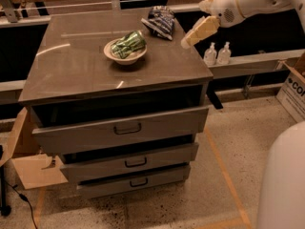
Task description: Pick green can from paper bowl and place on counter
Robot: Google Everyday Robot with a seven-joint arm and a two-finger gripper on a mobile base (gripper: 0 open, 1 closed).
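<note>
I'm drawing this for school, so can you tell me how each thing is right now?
paper bowl: upright on the counter, holding the can.
green can: lying on its side in the bowl.
snack bag: lying at the counter's back edge.
top drawer: pulled partly out.
small bottles: standing upright.
gripper: in the air over the counter's right edge, touching nothing.
</note>
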